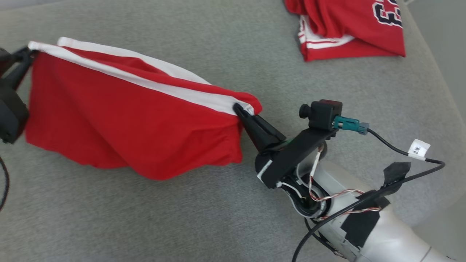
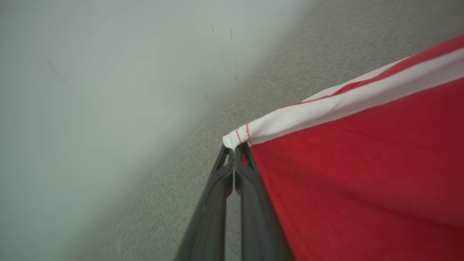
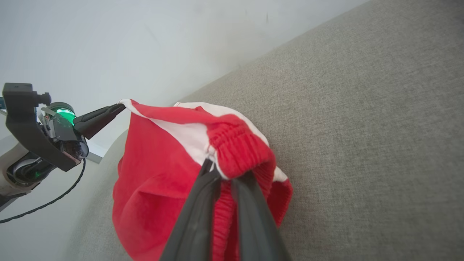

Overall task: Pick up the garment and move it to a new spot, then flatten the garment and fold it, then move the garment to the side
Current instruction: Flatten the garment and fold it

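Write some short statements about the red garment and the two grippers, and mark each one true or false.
1. The left gripper has its jaws shut on a white-edged corner of the red cloth garment with white stripes. True.
2. The right gripper is open and holds nothing. False: its jaws are shut on the garment's red ribbed end.
3. The garment lies flat and folded. False: it hangs unfolded between both grippers.
4. A red jersey with dark numerals lies on the grey fabric surface, apart from the held garment. True.
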Robot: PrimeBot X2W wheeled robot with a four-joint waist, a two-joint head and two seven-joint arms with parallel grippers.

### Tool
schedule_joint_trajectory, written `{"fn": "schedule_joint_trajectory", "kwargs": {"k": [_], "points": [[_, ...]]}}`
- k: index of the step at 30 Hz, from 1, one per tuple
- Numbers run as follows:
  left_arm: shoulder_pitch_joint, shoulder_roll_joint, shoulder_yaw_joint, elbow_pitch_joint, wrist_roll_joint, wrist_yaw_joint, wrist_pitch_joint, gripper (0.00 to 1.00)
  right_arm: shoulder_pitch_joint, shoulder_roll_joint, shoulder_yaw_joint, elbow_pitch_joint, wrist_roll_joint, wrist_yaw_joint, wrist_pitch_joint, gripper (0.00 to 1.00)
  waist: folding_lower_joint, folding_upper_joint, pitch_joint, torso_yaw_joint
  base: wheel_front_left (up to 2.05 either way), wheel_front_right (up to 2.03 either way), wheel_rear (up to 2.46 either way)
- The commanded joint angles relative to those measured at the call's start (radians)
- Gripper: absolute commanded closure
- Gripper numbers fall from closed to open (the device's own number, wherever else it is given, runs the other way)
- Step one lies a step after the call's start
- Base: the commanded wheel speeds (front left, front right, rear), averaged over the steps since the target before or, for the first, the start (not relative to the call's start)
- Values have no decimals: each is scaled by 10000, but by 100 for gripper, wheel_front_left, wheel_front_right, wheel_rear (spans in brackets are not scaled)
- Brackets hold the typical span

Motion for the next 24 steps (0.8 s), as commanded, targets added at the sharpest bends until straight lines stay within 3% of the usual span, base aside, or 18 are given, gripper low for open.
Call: {"fn": "schedule_joint_trajectory", "kwargs": {"k": [1,7,15,16,17,18,24], "points": [[-303,97,-253,208,-213,15,-69,100,-177,163,50,53,141,1,-142,100,-2,-2,384,-493,0,0,0],[-989,12,-1220,1225,-755,14,-331,100,-472,542,342,433,257,1,-395,100,-2,-2,515,-720,0,0,0],[-1415,-196,-1785,2405,-968,14,-1522,99,-761,772,559,916,288,1,-632,98,-2,-2,554,-713,0,0,0],[-1424,-276,-1828,2568,-973,14,-1656,19,-763,795,593,988,298,1,-656,58,-2,-2,542,-697,0,0,0],[-1402,-334,-1870,2723,-996,14,-1753,0,-787,806,615,1044,307,1,-667,16,-2,-2,519,-676,0,0,0],[-1375,-407,-1928,2867,-1014,13,-1844,0,-779,824,650,1073,364,1,-649,0,-2,-2,482,-652,0,0,0],[-1047,-684,-1910,3446,-1230,13,-2279,0,-584,492,747,1047,406,1,-730,0,-2,-2,110,-459,0,0,0]]}}
